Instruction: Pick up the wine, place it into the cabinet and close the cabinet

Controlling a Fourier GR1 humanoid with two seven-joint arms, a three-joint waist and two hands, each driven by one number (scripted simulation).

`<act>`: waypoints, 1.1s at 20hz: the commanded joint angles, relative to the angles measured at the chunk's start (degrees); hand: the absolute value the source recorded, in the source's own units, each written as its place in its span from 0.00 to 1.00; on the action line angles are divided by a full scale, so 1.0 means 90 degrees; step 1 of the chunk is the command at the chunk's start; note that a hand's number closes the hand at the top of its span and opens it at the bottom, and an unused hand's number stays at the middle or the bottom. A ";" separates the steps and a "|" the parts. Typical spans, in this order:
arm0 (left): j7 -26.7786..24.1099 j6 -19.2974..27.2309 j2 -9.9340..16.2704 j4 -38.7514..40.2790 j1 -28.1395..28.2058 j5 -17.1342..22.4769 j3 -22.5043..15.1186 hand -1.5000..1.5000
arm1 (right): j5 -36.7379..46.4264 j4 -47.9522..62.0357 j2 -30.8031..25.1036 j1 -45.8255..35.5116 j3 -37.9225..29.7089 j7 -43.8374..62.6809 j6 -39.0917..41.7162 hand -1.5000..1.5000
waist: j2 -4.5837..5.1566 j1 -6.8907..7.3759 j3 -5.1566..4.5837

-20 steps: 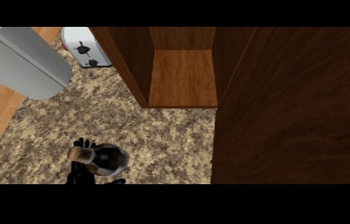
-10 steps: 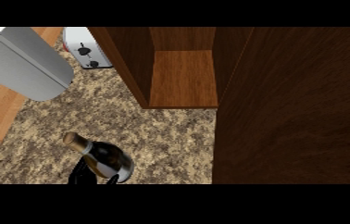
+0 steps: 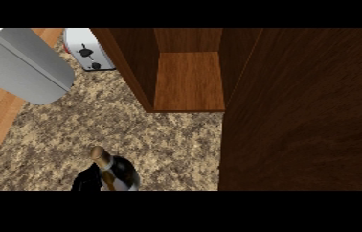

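Note:
The wine bottle is at the lower left over the speckled counter, dark with a gold-foiled neck tilted toward the upper left. A black hand, which I take for my right hand, curls against the bottle's left side, mostly cut off by the view's lower edge. The wooden cabinet stands open at the top centre with a bare shelf floor. Its dark door swings out and fills the right side. A grey cylinder stands on the counter at the upper left.
A white toaster sits on the counter left of the cabinet, beside the grey cylinder. The granite counter stretches between the bottle and the cabinet's opening. A wooden strip runs along the left edge.
The bottle sits slightly lower in the view and looks no larger. It first stood top-on, then tipped its neck to the upper left, and now sits slightly further right. The cabinet, door and grey cylinder stay put.

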 commanded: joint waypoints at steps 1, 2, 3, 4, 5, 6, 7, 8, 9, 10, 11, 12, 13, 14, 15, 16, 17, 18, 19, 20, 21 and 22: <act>-0.0197 -0.0565 0.0362 0.0427 0.0122 -0.0317 -0.0230 1.00 | 0.0018 -0.0031 -0.0042 -0.0226 -0.0003 0.0313 -0.0140 0.00 | 0.0059 -0.0004 -0.0136; -0.0120 -0.0651 0.0471 0.0791 -0.0232 -0.0136 0.0023 1.00 | -0.0053 -0.0172 0.0009 0.0211 0.0042 0.0054 0.0046 0.00 | 0.0059 -0.0042 -0.0135; -0.0300 -0.0778 0.0516 0.0423 0.0236 -0.0202 -0.0120 1.00 | -0.0294 -0.0131 -0.0121 0.0049 -0.0204 0.0199 0.0046 0.00 | 0.0055 -0.0010 -0.0132; -0.0440 -0.0976 0.0676 0.0883 -0.0123 -0.0070 0.0118 1.00 | -0.0192 0.0503 -0.0005 -0.0028 -0.0293 -0.0370 0.0135 0.00 | 0.0068 -0.0011 -0.0134; -0.0203 -0.0739 0.0450 0.0404 0.0068 -0.0138 -0.0093 1.00 | -0.0048 -0.0304 0.0021 0.0049 -0.0006 0.0234 -0.0106 0.00 | 0.0053 -0.0011 -0.0133; -0.0418 -0.0882 0.0401 0.0445 0.0092 -0.0104 -0.0089 1.00 | -0.0058 0.0250 0.0000 -0.0149 -0.0137 -0.0019 -0.0032 0.00 | 0.0058 0.0005 -0.0132; -0.0202 -0.1026 0.0606 0.0093 0.0249 0.0027 -0.0050 1.00 | 0.0287 0.0362 0.0089 -0.0164 0.0090 -0.0204 -0.0028 0.00 | 0.0057 0.0019 -0.0131; -0.0155 -0.0984 0.0512 0.0466 -0.0263 0.0035 0.0033 1.00 | 0.0007 0.0538 -0.0004 -0.0197 -0.0240 -0.0288 0.0030 0.00 | 0.0059 -0.0003 -0.0132; -0.0222 -0.0921 0.0340 0.0233 -0.0124 -0.0025 -0.0102 1.00 | 0.0098 0.0488 0.0081 -0.0079 -0.0009 -0.0372 0.0086 0.00 | 0.0056 -0.0001 -0.0131; 0.0227 -0.0950 0.0260 -0.0656 0.0256 0.0176 -0.0268 1.00 | -0.0367 0.0061 -0.0175 0.0062 -0.0362 -0.0018 0.0189 0.00 | 0.0049 0.0002 -0.0128; -0.0356 -0.1112 0.0240 0.0026 0.0121 -0.0058 -0.0291 1.00 | -0.0337 -0.0137 -0.0104 0.0155 -0.0264 0.0010 0.0151 0.00 | 0.0052 -0.0014 -0.0132; 0.0226 -0.1270 0.0408 -0.0927 0.0638 0.0130 -0.0445 1.00 | -0.0028 0.0049 0.0058 0.0436 -0.0066 -0.0295 0.0200 0.00 | 0.0046 0.0010 -0.0126; 0.0434 -0.1054 0.0174 -0.1204 0.0528 0.0179 -0.0528 1.00 | 0.0270 0.0025 0.0158 0.0092 0.0240 -0.0032 -0.0042 0.00 | 0.0047 0.0024 -0.0128; 0.0430 -0.1194 0.0367 -0.1176 0.0314 0.0360 -0.0311 1.00 | -0.0247 0.0493 -0.0040 0.0050 -0.0383 -0.0417 0.0207 0.00 | 0.0053 0.0016 -0.0127; 0.0083 -0.1323 0.0545 -0.1239 0.0626 0.0270 -0.0290 1.00 | -0.0490 0.0128 -0.0181 -0.0123 -0.0534 0.0147 0.0043 0.00 | 0.0050 0.0019 -0.0129; 0.0561 -0.0931 0.0291 -0.2043 0.0925 0.0301 -0.0506 1.00 | -0.0416 -0.0091 -0.0129 0.0116 -0.0465 0.0007 0.0104 0.00 | 0.0045 0.0020 -0.0126; 0.0692 -0.0476 -0.0018 -0.2256 0.0863 0.0095 -0.0716 1.00 | -0.0312 0.0150 -0.0060 0.0022 -0.0303 -0.0031 0.0101 0.00 | 0.0048 0.0023 -0.0126; 0.1157 -0.0514 -0.0002 -0.2442 0.0724 0.0293 -0.0706 1.00 | -0.0141 0.0076 0.0079 0.0193 -0.0108 -0.0200 0.0122 0.00 | 0.0049 0.0012 -0.0126; 0.1489 -0.0669 0.0256 -0.3084 0.1075 0.0492 -0.0690 1.00 | 0.0267 0.0198 0.0264 0.0447 0.0251 -0.0540 0.0223 0.00 | 0.0045 0.0030 -0.0124; 0.1581 -0.0505 0.0065 -0.3115 0.1025 0.0446 -0.0780 1.00 | 0.0288 0.0100 0.0275 0.0235 0.0277 -0.0199 -0.0016 0.00 | 0.0049 0.0021 -0.0128; 0.1880 -0.0400 0.0068 -0.3415 0.1005 0.0489 -0.0825 1.00 | -0.0062 0.0399 0.0003 0.0261 -0.0248 -0.0489 0.0281 0.00 | 0.0051 0.0016 -0.0125; 0.2087 -0.0577 0.0239 -0.3709 0.1125 0.0697 -0.0743 1.00 | 0.0057 0.0090 0.0127 0.0191 0.0056 -0.0109 0.0058 0.00 | 0.0049 0.0019 -0.0128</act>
